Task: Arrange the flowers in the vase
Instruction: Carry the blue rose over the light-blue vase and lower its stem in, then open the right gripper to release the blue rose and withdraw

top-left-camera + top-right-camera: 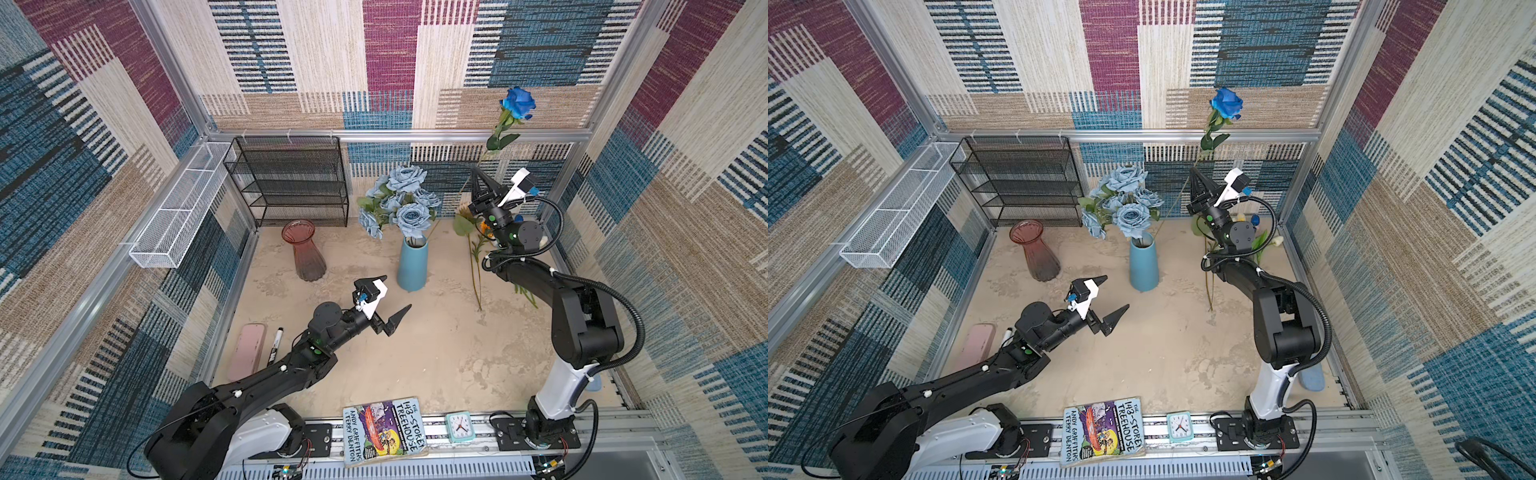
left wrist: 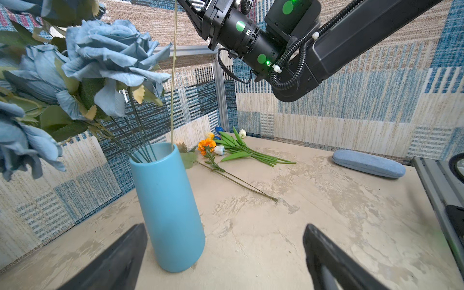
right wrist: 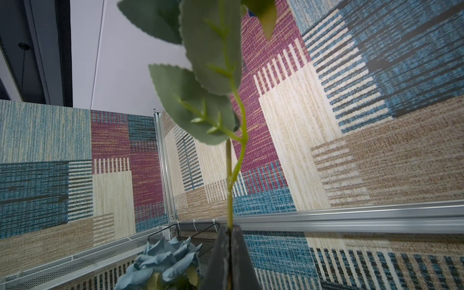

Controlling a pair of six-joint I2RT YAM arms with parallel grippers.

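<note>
While the right pincer (image 1: 476, 172) clamps the deep-blue rose (image 1: 517, 102) by its stem, bloom above it, the stem's foot seemingly sits inside the blue vase (image 1: 412, 266) below; lower straight, then release. The left pincer (image 1: 397, 292) gapes empty, vase just ahead.

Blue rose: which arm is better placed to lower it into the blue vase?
Right. The right end effector is shut on the rose, whose stem appears to reach the mouth of the blue vase. The left end effector is open and empty beside it.
</note>
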